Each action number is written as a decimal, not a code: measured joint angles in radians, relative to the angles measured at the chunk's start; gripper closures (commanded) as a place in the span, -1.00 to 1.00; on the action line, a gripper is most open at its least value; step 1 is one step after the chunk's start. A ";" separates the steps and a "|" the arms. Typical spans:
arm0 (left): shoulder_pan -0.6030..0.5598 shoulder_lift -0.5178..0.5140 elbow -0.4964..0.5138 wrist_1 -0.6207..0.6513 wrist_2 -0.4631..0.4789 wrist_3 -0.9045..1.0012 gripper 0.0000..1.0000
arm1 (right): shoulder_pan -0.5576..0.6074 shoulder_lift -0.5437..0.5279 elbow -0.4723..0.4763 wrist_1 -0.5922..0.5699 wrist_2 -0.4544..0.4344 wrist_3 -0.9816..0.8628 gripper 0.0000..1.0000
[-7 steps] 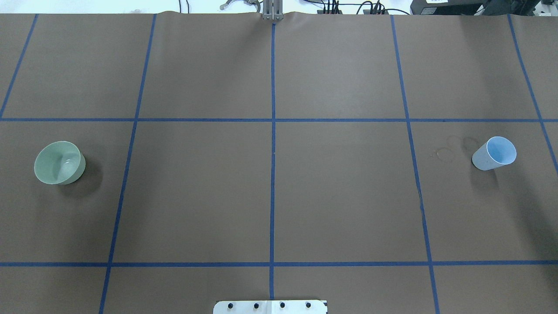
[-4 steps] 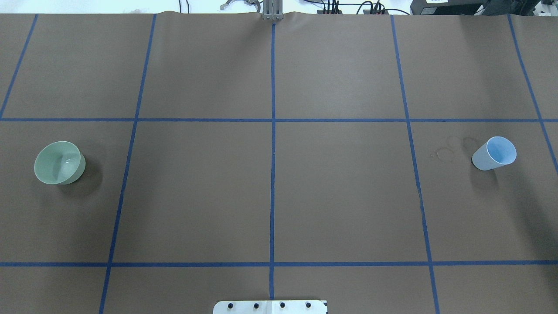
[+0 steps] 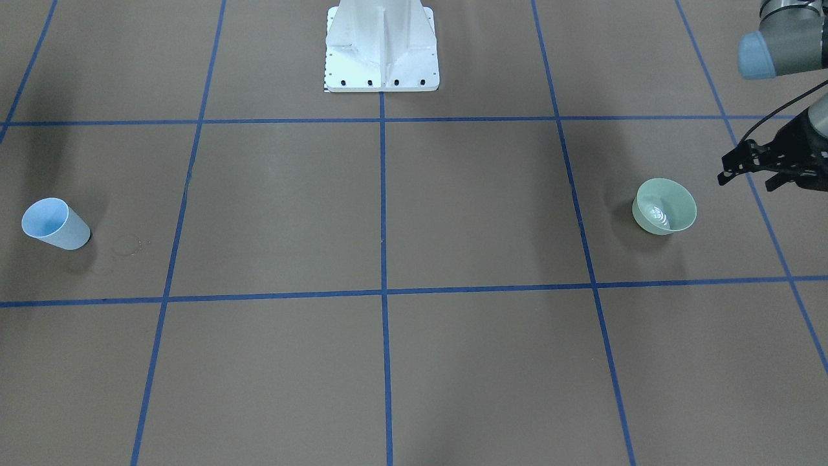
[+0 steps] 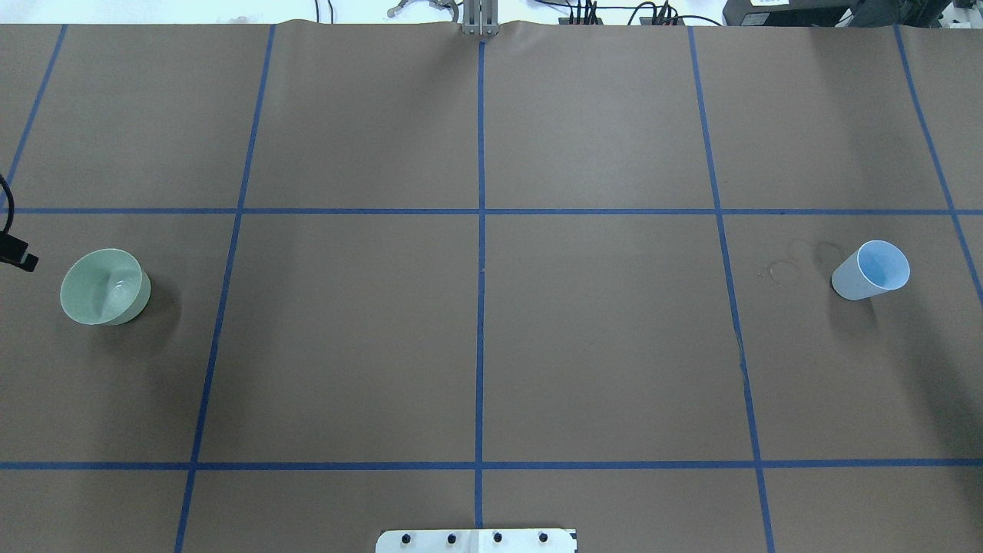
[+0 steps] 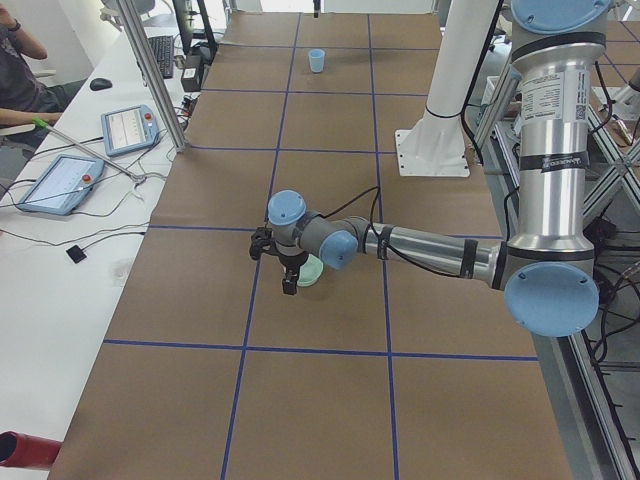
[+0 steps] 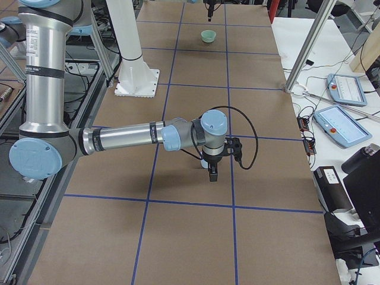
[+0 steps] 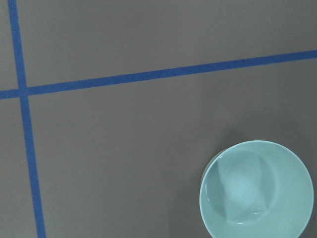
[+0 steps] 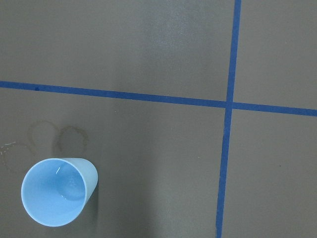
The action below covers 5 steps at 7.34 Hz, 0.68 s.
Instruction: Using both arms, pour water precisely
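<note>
A pale green bowl (image 3: pixel 666 207) (image 4: pixel 104 286) (image 5: pixel 310 272) (image 7: pixel 257 196) stands on the robot's left side of the table, with faint ripples of water (image 3: pixel 656 212) in it. My left gripper (image 3: pixel 749 182) (image 5: pixel 278 268) hovers just outside the bowl, fingers apart and empty; only its tip (image 4: pixel 19 261) shows in the overhead view. A light blue cup (image 3: pixel 55 224) (image 4: pixel 872 270) (image 8: pixel 57 196) stands upright on the right side. My right gripper (image 6: pixel 214 172) hangs above the cup; it is open.
The white pedestal (image 3: pixel 381 52) stands at the robot's edge of the table. Dried ring stains (image 4: pixel 783 270) lie beside the cup. Blue tape lines grid the brown mat. Tablets (image 5: pixel 60 180) and an operator (image 5: pixel 20 60) are beyond the far table edge.
A black tip of my left gripper has come into the overhead view at the left edge, beside the bowl. Bowl and cup have not moved.
</note>
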 measured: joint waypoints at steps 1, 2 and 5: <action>0.040 -0.012 0.014 -0.006 0.016 -0.010 -0.98 | 0.000 0.000 -0.001 0.000 0.000 0.000 -1.00; 0.067 -0.029 0.036 -0.010 0.023 -0.014 -0.97 | 0.000 0.000 -0.002 0.001 0.000 0.000 -1.00; 0.104 -0.044 0.105 -0.051 0.024 -0.034 -0.99 | -0.002 0.000 -0.003 0.001 0.001 0.000 -1.00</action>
